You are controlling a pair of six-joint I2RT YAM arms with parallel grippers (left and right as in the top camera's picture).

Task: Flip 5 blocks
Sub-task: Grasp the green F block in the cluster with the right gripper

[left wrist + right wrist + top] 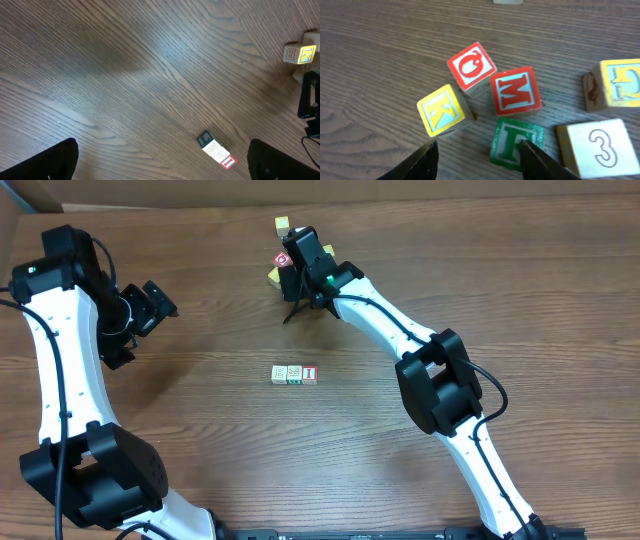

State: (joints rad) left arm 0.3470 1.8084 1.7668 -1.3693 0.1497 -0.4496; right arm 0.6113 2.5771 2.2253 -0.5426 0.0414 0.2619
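Blocks point(295, 374) look light, hard and slick, so I'd pinch opposite flat sides. My right gripper point(481, 162) hangs spread and empty by the green block point(515, 144); three more lie in a row at the middle of the table point(250, 460).

We see a brown wood-grain surface point(400, 260). On it sits a yellow-topped K cube point(441, 110), with a red-topped Q cube point(471, 66) at its one o'clock. A red-topped M cube point(515, 91) lies at the Q cube's four o'clock.

White left arm point(45, 370) and right arm point(385, 320) bulging with black joints point(440, 390), thin black cables point(60, 385) running along both shells, green light point(328, 281) glowing by right tool point(479, 150), left tool point(165, 160) showing matte black fingers point(50, 162)
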